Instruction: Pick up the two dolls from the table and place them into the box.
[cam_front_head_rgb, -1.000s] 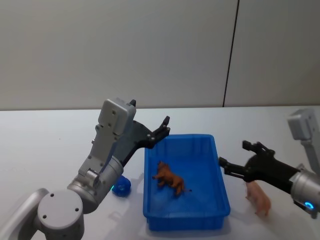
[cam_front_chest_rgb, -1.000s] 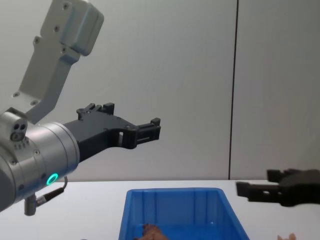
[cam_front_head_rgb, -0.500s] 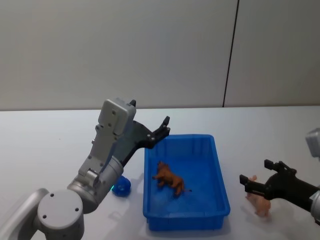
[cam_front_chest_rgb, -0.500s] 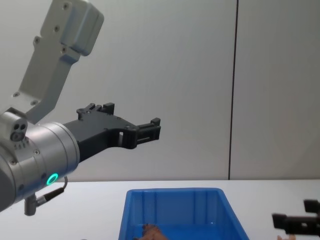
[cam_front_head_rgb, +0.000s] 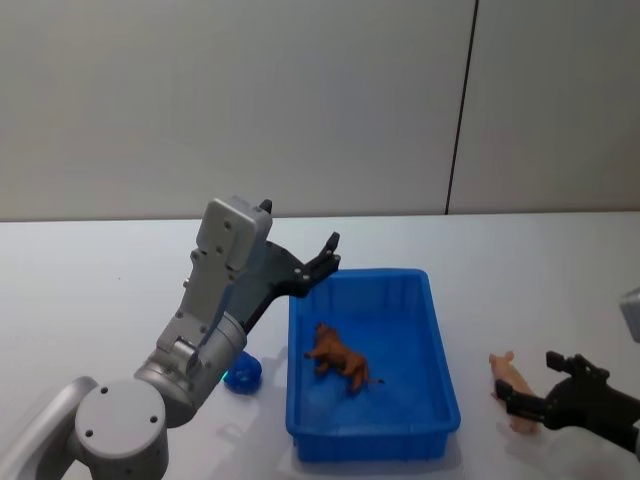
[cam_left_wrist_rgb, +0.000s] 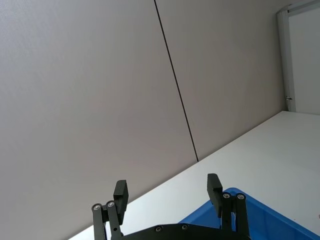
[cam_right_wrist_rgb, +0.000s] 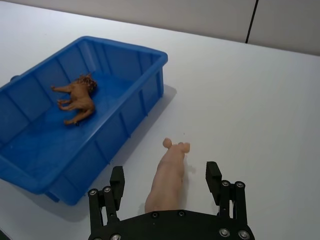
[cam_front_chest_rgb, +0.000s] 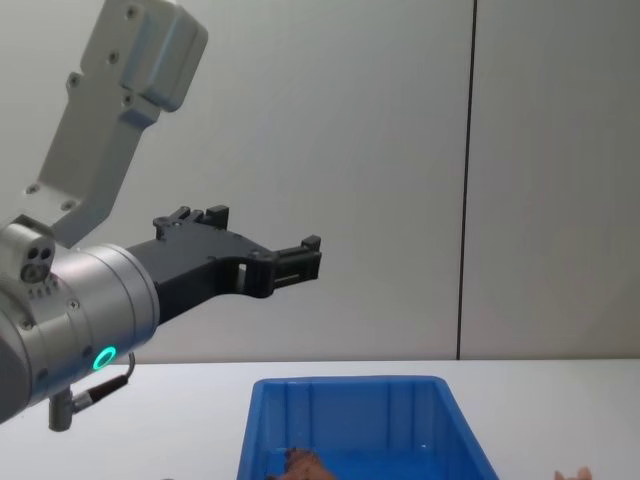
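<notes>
The dark reddish-brown doll lies inside the blue box, also seen in the right wrist view as doll and box. The pale peach doll lies on the white table just right of the box. My right gripper is low over it and open; in the right wrist view the peach doll lies between the spread fingers. My left gripper hangs open and empty above the box's far left corner, and in the chest view the left gripper is well above the box.
A small blue round object sits on the table just left of the box, under my left arm. A grey wall with a dark vertical seam rises behind the table. Bare tabletop stretches beyond the peach doll.
My right gripper has dropped and pulled back from beside the box's right rim to around the peach doll. The left arm and the brown doll have not moved.
</notes>
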